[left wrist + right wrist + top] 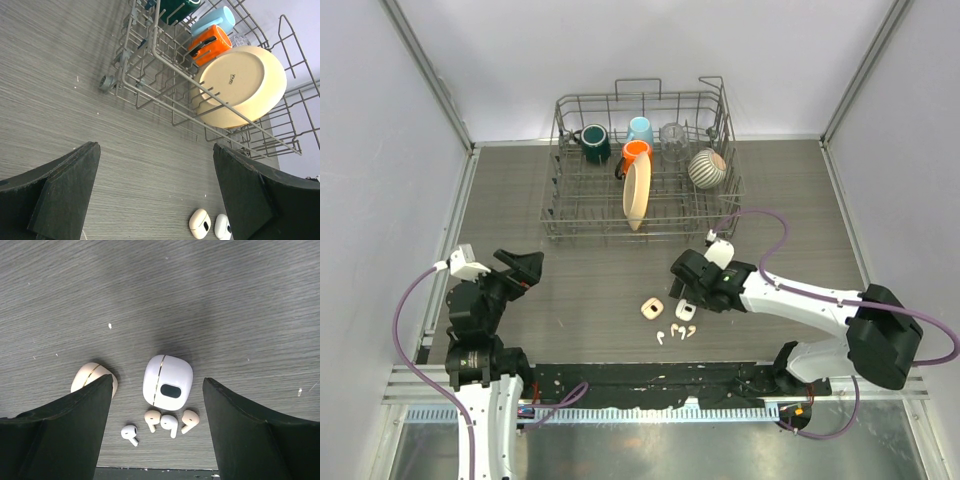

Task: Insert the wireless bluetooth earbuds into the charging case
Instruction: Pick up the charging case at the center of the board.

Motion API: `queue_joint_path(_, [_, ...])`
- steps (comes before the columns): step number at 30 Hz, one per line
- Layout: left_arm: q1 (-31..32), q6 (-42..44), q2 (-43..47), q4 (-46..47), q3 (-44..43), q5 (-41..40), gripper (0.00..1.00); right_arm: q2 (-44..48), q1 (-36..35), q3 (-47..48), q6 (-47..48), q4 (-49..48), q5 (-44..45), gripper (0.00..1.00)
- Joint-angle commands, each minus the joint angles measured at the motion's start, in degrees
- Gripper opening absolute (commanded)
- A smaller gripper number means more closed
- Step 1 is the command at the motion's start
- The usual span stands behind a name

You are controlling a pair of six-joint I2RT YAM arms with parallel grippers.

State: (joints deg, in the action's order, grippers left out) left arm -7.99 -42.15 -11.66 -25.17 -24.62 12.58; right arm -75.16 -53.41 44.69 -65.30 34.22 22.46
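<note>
Four earbuds (169, 424), two charging cases (167, 380)

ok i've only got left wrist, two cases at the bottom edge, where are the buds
Observer: Four buds lie loose on the table, just on the near side of the white case.
Operator: what colours
Observer: Two are white and two are beige.
Operator: and the right arm
Observer: The right gripper is above the white case, jaws open, holding nothing.
</note>
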Motion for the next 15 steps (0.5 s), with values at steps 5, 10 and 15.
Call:
queue_joint_path(5, [-0.27, 0.49, -1.26, 0.73, -1.39, 0.69, 1.00, -2.71, -0.29, 1.10, -3.26, -0.03, -0.84, 0.77])
queue_joint_path(10, [-0.27, 0.49, -1.26, 0.73, -1.48, 0.69, 1.00, -4.64, -0.29, 0.84, -4.05, -1.17, -1.89, 0.76])
queue_joint_path(15, [-0.19, 0.40, -1.43, 0.65, -1.48, 0.52, 1.00, -6.14, -0.29, 0.93, -4.05, -1.43, -1.72, 0.75])
